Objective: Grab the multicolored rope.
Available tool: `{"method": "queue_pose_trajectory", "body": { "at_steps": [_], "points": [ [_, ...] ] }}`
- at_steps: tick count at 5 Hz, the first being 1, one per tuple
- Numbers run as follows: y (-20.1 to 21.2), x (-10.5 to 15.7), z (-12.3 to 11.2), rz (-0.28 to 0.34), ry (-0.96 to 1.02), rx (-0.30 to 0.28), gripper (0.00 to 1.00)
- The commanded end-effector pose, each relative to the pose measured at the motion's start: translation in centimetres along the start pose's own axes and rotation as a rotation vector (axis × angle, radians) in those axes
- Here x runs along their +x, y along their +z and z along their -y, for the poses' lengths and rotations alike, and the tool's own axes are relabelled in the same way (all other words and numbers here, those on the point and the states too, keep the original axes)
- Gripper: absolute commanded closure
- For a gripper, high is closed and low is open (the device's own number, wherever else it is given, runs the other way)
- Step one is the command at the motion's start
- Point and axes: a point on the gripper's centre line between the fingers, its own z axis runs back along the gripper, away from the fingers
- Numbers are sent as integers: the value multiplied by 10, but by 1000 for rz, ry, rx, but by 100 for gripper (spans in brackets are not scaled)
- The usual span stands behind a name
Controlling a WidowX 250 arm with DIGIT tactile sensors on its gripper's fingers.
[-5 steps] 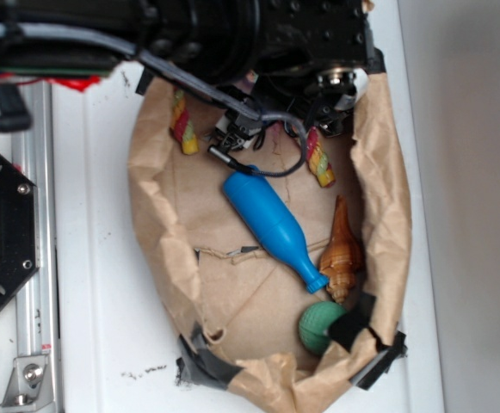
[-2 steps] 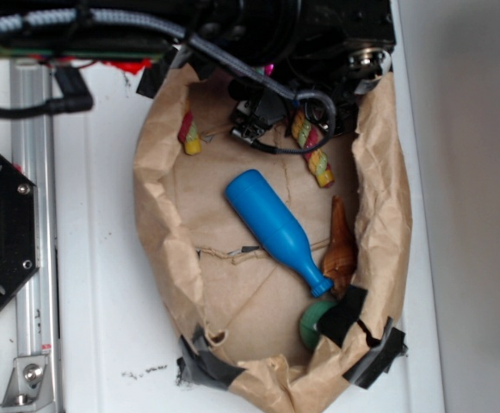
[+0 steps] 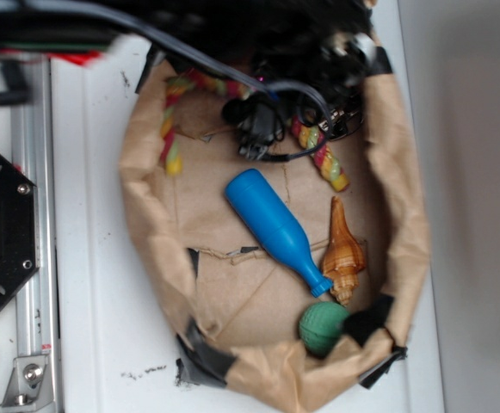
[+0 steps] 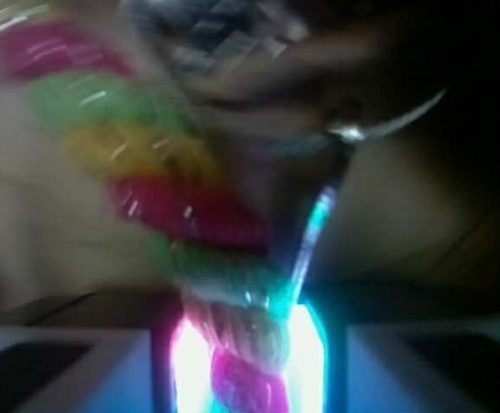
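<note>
Brown paper bag [image 3: 151, 232]; only wrist view shows claw [image 4: 248, 361] clenched on multicolored rope [image 4: 181, 206].

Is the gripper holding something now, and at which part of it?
Apparently yes: the thick twisted red, yellow and green rope passes between the fingers of the gripper, gripped along its middle stretch, both ends hanging free. Blur prevents certainty.

Multicolored rope [image 3: 323, 157] arched across bag's top

Blue bottle [image 3: 277, 230], shell [image 3: 342, 251], green ball [image 3: 322, 327]
</note>
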Motion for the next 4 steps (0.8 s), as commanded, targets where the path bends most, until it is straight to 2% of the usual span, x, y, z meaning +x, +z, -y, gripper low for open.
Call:
{"method": "queue_pose_trajectory", "body": {
  "at_steps": [1,2,3,4],
  "points": [
    [111,6,57,139,105,-153,100],
    [108,22,72,60,234,-97,100],
    [94,30,79,18,281,-96,100],
    [89,29,89,46,309,-102,100]
  ]
}}
